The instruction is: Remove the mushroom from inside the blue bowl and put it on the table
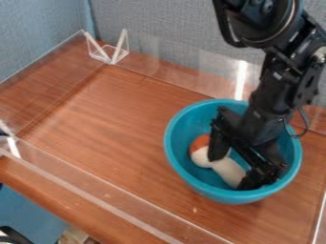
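The blue bowl point(192, 128) stands on the table point(102, 124) at the right. Inside it lies the mushroom point(219, 164) on its side, its orange-brown cap toward the left wall and the cream stem under the gripper. My black gripper point(242, 164) reaches steeply down into the bowl, open, with its fingers point(222, 148) spread on either side of the stem. Whether the pads touch the mushroom cannot be told.
Low clear acrylic walls point(76, 195) run along the table's edges. A small white wire stand point(107, 45) sits at the back left corner. Bare wood spreads left of the bowl. The arm's black links point(274, 57) rise over the bowl at the right.
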